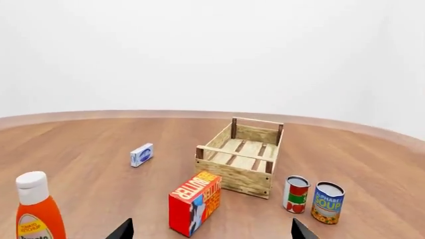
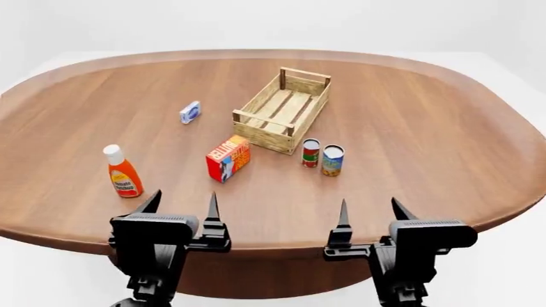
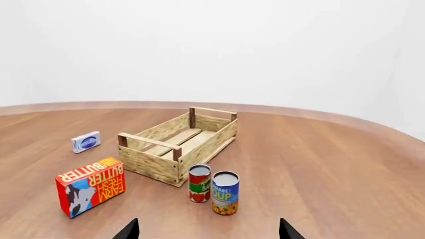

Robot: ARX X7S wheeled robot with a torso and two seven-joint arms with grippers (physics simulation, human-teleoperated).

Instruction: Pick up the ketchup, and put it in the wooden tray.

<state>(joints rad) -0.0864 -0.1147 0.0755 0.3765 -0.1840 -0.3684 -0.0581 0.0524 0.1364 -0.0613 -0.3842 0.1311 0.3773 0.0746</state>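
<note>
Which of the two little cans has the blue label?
The soup can, farther from the wooden tray. The can beside it is red and green.

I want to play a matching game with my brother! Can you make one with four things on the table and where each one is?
Things:
1. ketchup
2. butter box
3. blue and white packet
4. two cans

Places:
A. just in front of the wooden tray's near right corner
B. far left, nearest the left tool
C. alone, left of the tray
D. between the ketchup and the cans

Pairs: 1-B, 2-D, 3-C, 4-A
</note>
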